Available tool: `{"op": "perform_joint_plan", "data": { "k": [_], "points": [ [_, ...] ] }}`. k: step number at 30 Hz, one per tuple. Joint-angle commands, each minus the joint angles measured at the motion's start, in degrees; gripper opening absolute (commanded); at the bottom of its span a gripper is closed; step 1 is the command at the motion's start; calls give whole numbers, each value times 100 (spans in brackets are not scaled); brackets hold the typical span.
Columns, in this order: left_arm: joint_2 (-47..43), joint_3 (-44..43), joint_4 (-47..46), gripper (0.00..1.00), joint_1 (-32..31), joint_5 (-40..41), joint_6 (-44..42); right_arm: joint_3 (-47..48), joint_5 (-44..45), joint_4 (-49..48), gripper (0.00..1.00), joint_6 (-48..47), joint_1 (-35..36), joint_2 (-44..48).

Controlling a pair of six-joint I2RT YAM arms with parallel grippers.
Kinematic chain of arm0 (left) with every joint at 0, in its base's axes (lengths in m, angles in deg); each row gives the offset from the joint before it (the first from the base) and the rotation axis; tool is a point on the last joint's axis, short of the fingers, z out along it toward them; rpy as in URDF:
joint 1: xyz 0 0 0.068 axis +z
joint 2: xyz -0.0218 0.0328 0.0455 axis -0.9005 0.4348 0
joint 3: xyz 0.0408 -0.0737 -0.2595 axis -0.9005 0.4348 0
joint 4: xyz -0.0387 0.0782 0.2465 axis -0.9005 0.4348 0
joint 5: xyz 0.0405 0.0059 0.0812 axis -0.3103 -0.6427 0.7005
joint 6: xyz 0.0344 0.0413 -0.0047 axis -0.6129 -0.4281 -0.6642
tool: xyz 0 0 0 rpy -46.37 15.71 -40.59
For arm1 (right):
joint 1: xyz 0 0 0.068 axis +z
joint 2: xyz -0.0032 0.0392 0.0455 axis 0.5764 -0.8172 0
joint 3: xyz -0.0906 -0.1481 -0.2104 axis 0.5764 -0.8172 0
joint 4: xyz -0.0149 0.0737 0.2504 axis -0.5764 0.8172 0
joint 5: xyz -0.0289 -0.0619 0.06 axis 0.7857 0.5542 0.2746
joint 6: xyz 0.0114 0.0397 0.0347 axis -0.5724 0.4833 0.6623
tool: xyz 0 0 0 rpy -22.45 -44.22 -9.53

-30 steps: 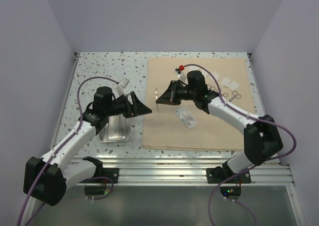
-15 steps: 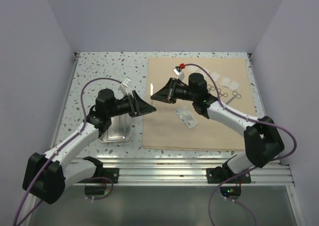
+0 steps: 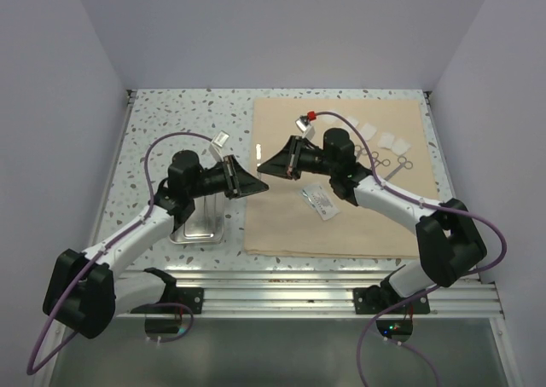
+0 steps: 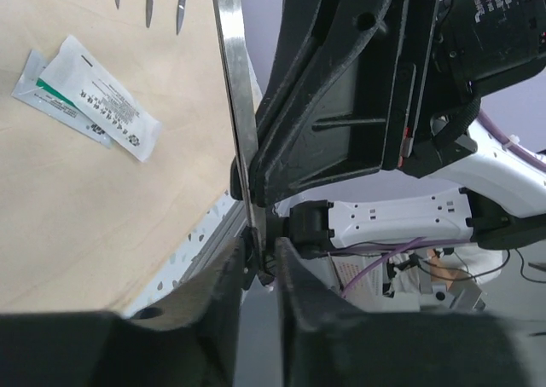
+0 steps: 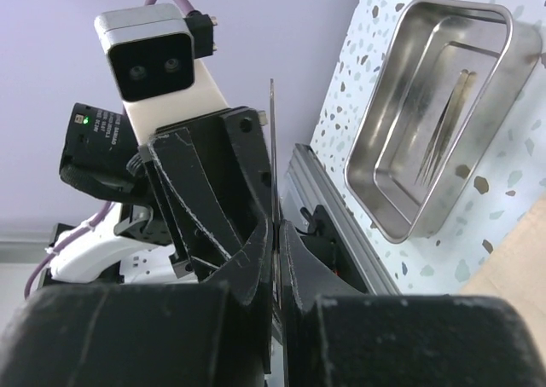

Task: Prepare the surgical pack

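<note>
Forceps in the air over the left edge of the beige cloth — both arms at them.
My right gripper has its jaws pressed together on the thin steel strip, partway along it. My left gripper has its jaws at a narrow slit around the strip's near end — I cannot tell whether they pinch it. The long axis runs crosswise to both grippers. From above it reads as a thin line pointing toward the far side of the table, just right of the steel tray.
</note>
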Motion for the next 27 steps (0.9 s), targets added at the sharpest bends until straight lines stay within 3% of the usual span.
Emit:
{"op": "perform_joint_plan", "data": {
  "k": [1,2,3,7,8,9,10,11,12,13,14,17,20,27],
  "points": [
    [75,-67,-500,20,10,-43,23,-43,-303,-243,0,3,72,149],
    [102,-67,-491,13,19,-61,22,-34,-303,-260,0,3,80,131],
    [111,-67,-457,0,19,-78,5,-17,-311,-252,0,3,89,105],
    [23,-75,-71,0,89,18,-249,185,-259,186,0,-189,98,8],
    [-73,-84,331,0,185,123,-337,290,-172,484,7,-468,89,-1],
    [-117,-145,648,0,256,211,-451,439,125,965,32,-724,80,-18],
    [-161,-224,1078,0,317,568,-835,858,406,2136,40,-1031,80,-53],
    [-170,-347,2387,0,457,833,-1091,1150,731,2896,47,-1704,72,-114],
    [-101,-574,3366,0,554,1236,-1520,1805,1631,4374,59,-2032,63,-280],
    [-100,-629,3376,0,651,1240,-1699,2099,1961,4885,65,-2297,19,-412],
    [-48,-655,4046,0,835,1614,-1840,2328,2226,5273,68,-2508,-7,-518],
    [-21,-638,4901,0,1099,2389,-2209,2804,3220,6251,73,-2897,-349,-756],
    [250,-743,5702,0,1118,3433,-2359,2866,3258,6708,70,-2984,-1095,-1097],
    [1085,-770,5644,0,1127,3964,-2754,3296,4028,7149,67,-3582,-2160,-1906]
  ]
}}
